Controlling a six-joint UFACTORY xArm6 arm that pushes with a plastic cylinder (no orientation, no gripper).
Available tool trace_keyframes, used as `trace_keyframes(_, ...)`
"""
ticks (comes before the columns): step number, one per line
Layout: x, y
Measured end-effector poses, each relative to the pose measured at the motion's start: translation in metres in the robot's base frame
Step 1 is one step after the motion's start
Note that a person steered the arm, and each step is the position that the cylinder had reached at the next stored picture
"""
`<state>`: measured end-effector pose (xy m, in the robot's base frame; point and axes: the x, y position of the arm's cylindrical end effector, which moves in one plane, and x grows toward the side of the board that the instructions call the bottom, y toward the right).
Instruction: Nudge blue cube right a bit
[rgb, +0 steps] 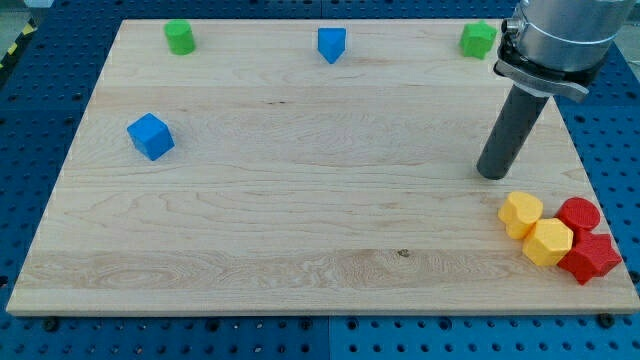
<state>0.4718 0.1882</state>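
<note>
Pale wood with fine horizontal grain forms the surface (300, 200), a rectangular board resting on a blue perforated base (40, 130). The blue cube (150, 136) sits near the view's left edge, upper half, slightly rotated, with matte faces. Along the view's top lie a green cylinder-like block (180, 37), a blue wedge-shaped block (331, 44) and a green faceted block (478, 40). At the view's bottom right cluster two yellow blocks (521, 213) (548, 242), touching, beside a red rounded block (579, 215) and a red star-like block (590, 257). The tool is a smooth dark rod under a metallic collar; having no jaws, it neither opens nor closes. Its tip (492, 175) hangs low over bare wood just beside the yellow blocks, well apart from the blue cube.
</note>
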Motion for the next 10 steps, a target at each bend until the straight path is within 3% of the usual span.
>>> trace_keyframes(1,-0.006,-0.031)
trace_keyframes(3,-0.008,-0.149)
trace_keyframes(4,-0.009,-0.151)
trace_keyframes(5,0.005,-0.165)
trace_keyframes(7,0.078,-0.291)
trace_keyframes(8,0.073,-0.373)
trace_keyframes(9,0.047,-0.445)
trace_keyframes(10,0.002,-0.479)
